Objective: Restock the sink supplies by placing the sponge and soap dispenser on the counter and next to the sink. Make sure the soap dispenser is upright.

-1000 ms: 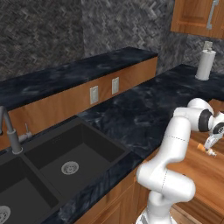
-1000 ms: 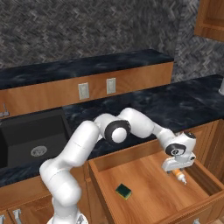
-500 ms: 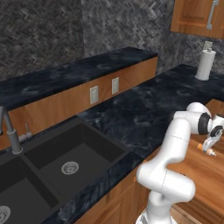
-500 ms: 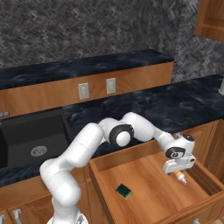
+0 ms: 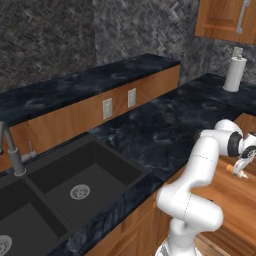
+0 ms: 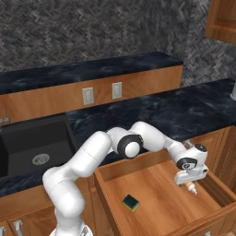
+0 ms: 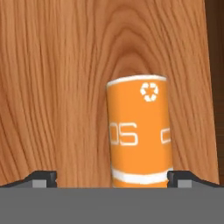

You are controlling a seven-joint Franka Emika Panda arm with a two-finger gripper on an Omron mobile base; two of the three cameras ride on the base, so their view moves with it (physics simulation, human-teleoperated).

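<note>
Presently the gripper [image 7: 112,177] is low in the drawer [image 6: 152,193], jaws wide and straddling the lying dispenser [image 7: 139,133], evidently to grasp it; nothing held yet.

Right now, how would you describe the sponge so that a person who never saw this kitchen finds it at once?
Find the open wooden drawer under the black counter, to the right of the sink. The sponge lies flat on its floor near the front left. It is a small dark green and yellow block, far from the orange soap bottle under the claw.
</note>
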